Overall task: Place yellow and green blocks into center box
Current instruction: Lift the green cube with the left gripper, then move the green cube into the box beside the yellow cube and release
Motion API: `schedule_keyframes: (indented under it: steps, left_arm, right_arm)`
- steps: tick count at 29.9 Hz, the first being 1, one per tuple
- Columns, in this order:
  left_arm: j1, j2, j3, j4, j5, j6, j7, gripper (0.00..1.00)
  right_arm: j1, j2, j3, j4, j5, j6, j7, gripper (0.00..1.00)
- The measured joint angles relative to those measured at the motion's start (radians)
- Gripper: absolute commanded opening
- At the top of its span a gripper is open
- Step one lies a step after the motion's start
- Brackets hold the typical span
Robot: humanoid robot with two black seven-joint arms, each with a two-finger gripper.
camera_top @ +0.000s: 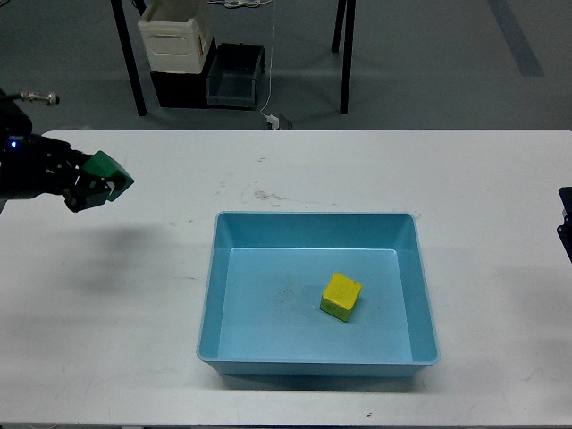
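Note:
A yellow block point(340, 296) lies inside the light-blue box point(210, 295) at the table's centre. My left gripper point(96, 186) is shut on a green block point(109, 171) and holds it well above the table at the far left, left of and beyond the box; its shadow falls on the table below. Only a dark edge of my right arm point(564, 223) shows at the right border; its gripper is out of view.
The white table point(295, 170) runs across the whole view. Beyond its far edge, on the floor, stand black table legs, a cream bin point(176, 36) and a dark grey bin point(236, 76), with a white cable hanging down.

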State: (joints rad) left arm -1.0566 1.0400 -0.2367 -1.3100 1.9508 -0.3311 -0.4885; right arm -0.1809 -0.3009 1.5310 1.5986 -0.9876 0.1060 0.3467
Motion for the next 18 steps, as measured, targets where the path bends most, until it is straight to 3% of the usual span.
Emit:
schedule_keyframes:
  steps: [6, 13, 18]
  left_arm:
    - [-0.080, -0.044, 0.003, -0.131, -0.010, -0.027, 0.000, 0.19]
    - [-0.174, -0.253, 0.019, -0.183, 0.014, -0.149, 0.000, 0.19]
    - [-0.297, -0.406, 0.180, -0.176, 0.033, -0.158, 0.000, 0.20]
  right_arm:
    - [0.000, 0.000, -0.001, -0.002, 0.000, 0.000, 0.000, 1.00]
    - [0.002, 0.002, -0.006, -0.015, 0.000, 0.001, 0.000, 1.00]
    - [0.002, 0.003, -0.008, -0.032, 0.000, 0.001, 0.000, 1.00]
